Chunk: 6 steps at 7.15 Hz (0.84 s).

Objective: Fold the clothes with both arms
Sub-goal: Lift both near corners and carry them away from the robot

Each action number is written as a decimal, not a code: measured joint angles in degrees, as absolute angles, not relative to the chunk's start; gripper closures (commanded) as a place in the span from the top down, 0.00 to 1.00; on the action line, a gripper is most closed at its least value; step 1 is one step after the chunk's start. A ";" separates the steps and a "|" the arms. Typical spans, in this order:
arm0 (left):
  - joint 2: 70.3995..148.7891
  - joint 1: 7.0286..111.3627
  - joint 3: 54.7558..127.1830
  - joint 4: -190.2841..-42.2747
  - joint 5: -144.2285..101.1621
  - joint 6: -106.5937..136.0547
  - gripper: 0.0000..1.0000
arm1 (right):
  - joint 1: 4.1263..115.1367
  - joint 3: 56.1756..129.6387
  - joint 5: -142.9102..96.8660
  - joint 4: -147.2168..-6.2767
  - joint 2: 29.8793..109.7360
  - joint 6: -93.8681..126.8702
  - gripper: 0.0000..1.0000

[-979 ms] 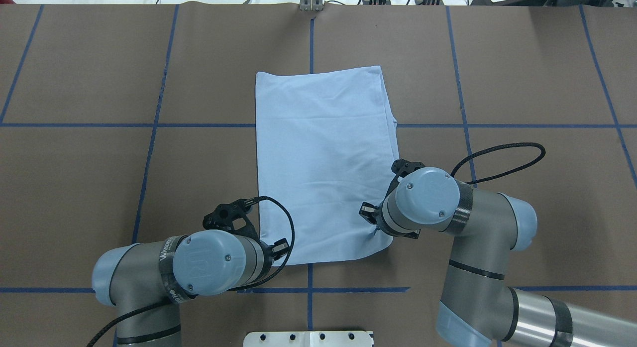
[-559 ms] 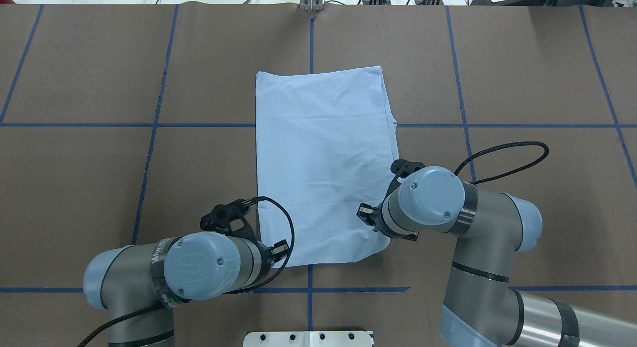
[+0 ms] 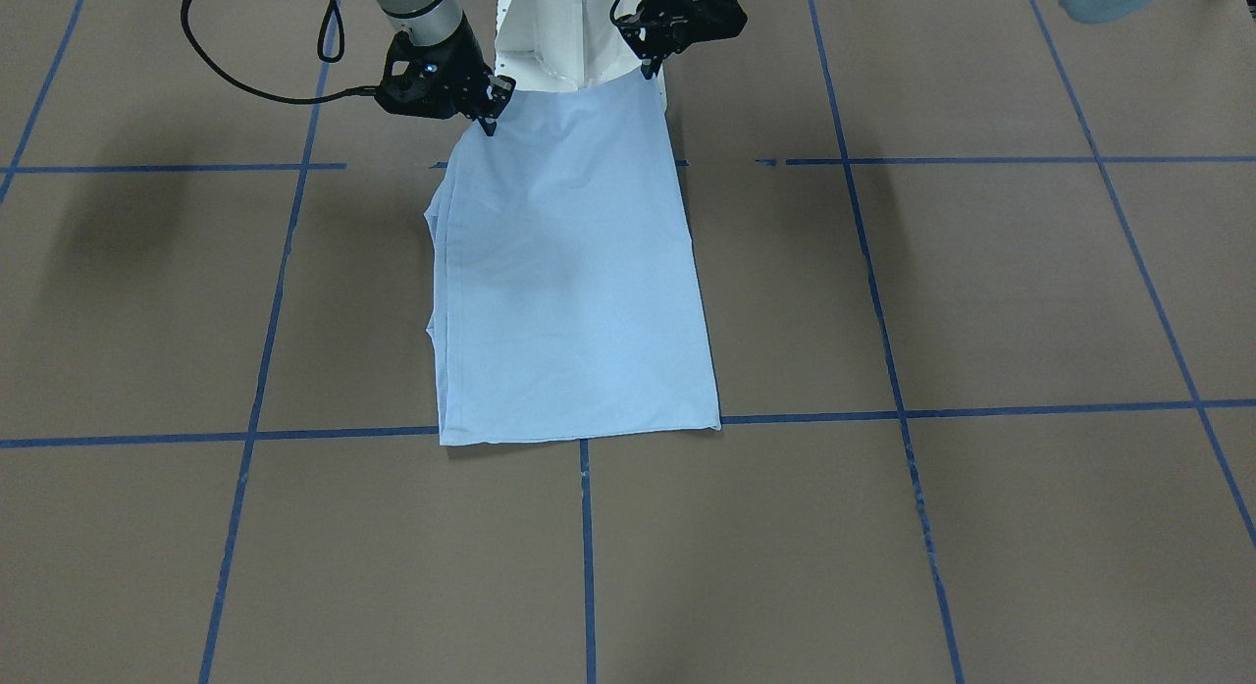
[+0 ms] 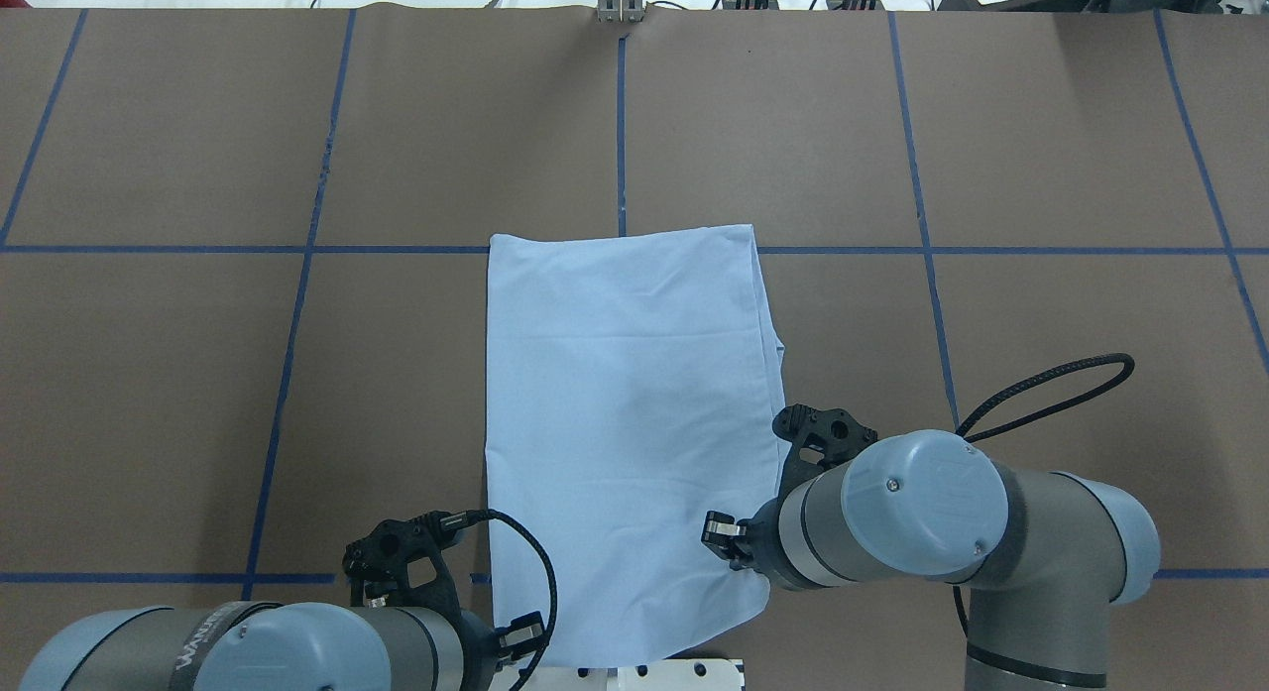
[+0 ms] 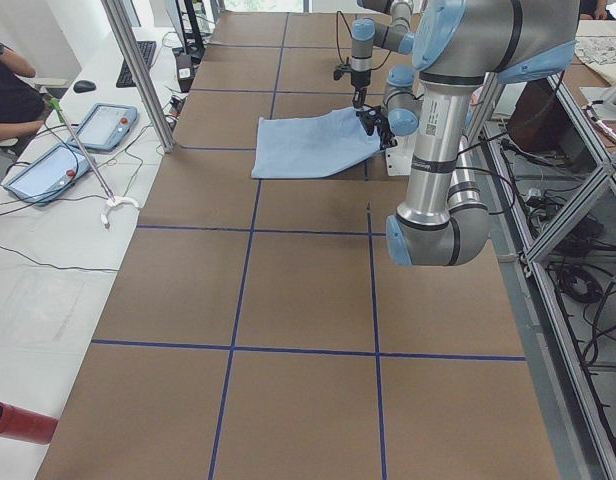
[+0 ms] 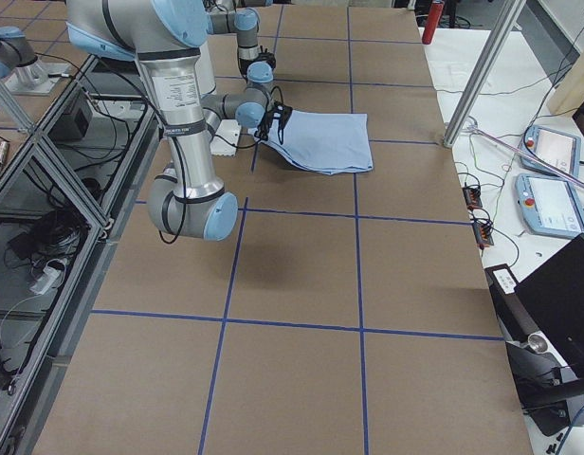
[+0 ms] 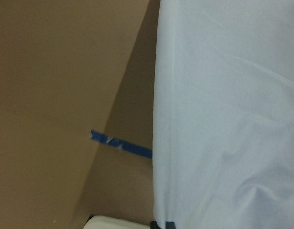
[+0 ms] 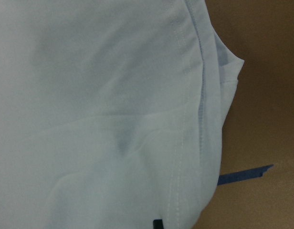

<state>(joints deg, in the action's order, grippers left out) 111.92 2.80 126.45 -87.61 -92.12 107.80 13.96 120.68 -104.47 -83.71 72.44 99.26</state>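
1. The left gripper [image 3: 648, 71] is seen just over the left side of the white base [image 3: 549, 36]. Its fingers are closed upon the near left corner of the T-shirt [image 4: 625, 423], and this corner is held a little above the table [image 4: 198, 374].
2. The T-shirt is spread as a long folded rectangle from the base outward. Its far edge is laid flat on the table, well apart from the base, and its near edge is raised at the front of the base.
3. The right gripper [image 3: 488, 125] is found at the right side of the base, slightly farther from it. The near right corner of the T-shirt is pinched between its fingers, and layered hems are seen along this side.
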 measured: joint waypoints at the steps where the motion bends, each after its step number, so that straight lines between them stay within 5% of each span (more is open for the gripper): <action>1: 112.41 3.81 126.17 -87.26 -92.14 107.23 0.00 | 14.59 120.48 -104.31 -83.41 72.31 99.06 0.00; 6: 119.80 21.54 111.88 -94.05 -92.79 96.03 0.00 | 26.24 106.85 -104.55 -76.07 65.91 98.83 0.00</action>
<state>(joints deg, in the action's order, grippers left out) 119.80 21.54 111.88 -94.05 -92.79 96.03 26.24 106.85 -104.55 -76.07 65.91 98.83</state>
